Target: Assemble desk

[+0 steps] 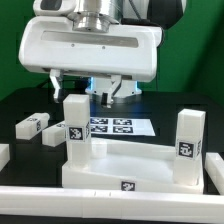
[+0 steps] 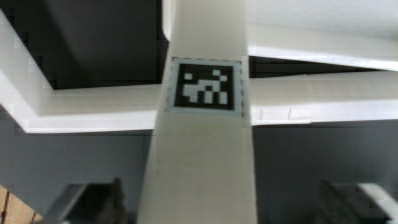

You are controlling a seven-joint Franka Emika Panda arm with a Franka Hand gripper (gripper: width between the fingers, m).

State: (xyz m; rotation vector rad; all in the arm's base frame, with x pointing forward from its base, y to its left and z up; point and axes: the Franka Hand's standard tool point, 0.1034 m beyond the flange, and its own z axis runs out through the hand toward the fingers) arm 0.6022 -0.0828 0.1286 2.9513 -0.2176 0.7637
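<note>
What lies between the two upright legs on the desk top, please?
In the exterior view, a small white block lies on the desk top between the leg on its left and the leg on its right.

White rimmed desk top (image 1: 100,177) bears upright left leg (image 1: 75,130) and upright right leg (image 1: 188,145); loose leg (image 1: 38,126) lies beside.

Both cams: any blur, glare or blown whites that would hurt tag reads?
Exterior view: even light, no hard glare; the desk top looks soft and nearly blown out along its rim; the marker board tags stay clear. Wrist view: the upright leg fills the centre, its tag slightly blurred yet readable; the lower frame is dim.
</note>
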